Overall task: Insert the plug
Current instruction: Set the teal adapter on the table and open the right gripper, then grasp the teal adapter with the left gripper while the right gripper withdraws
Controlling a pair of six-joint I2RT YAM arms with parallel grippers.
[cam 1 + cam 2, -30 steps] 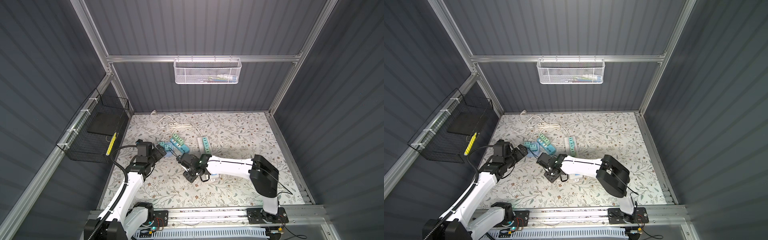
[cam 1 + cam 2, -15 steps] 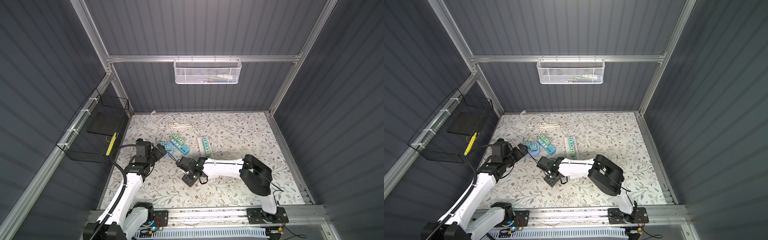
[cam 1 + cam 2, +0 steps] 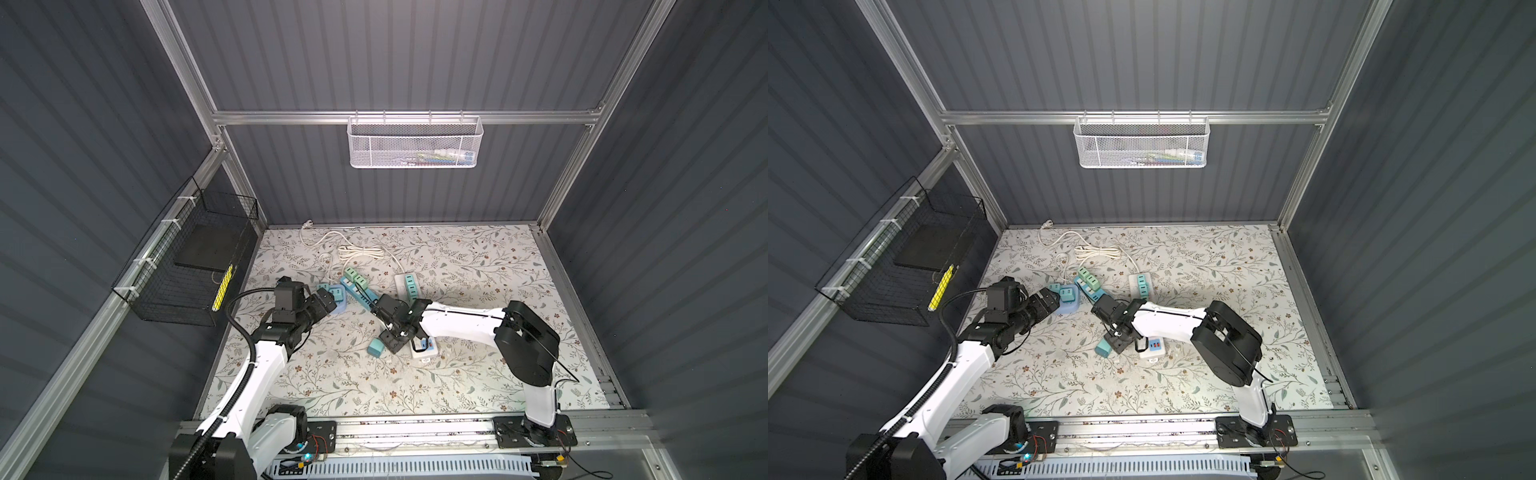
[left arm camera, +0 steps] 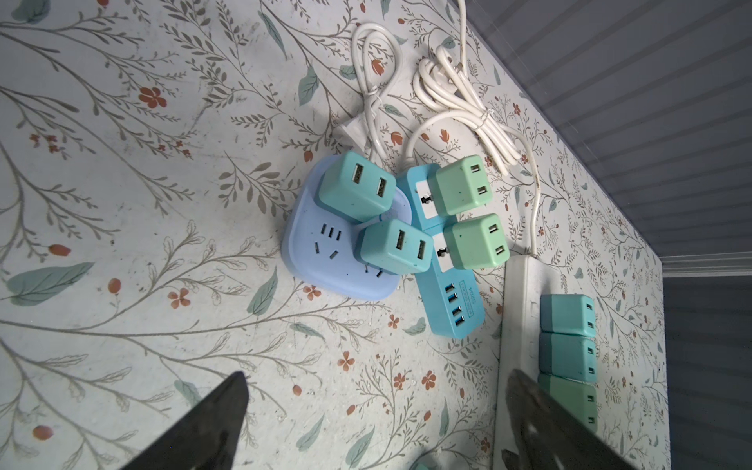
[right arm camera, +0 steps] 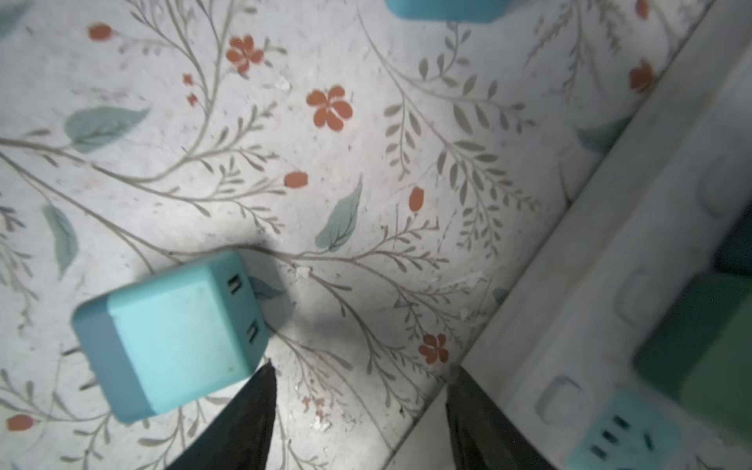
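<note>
One loose teal plug (image 5: 171,337) is lying on its side on the mat (image 5: 366,162), just left of the right gripper (image 5: 360,368), jaws standing spread, empty. The left gripper (image 4: 376,374) is hanging spread too. Suggest shifting left, squaring jaws across the plug's flat sides, then closing.

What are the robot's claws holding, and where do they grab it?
Nothing. The right gripper is open, with the loose teal USB charger lying on the mat just outside one finger. The left gripper is open and empty too.
</note>
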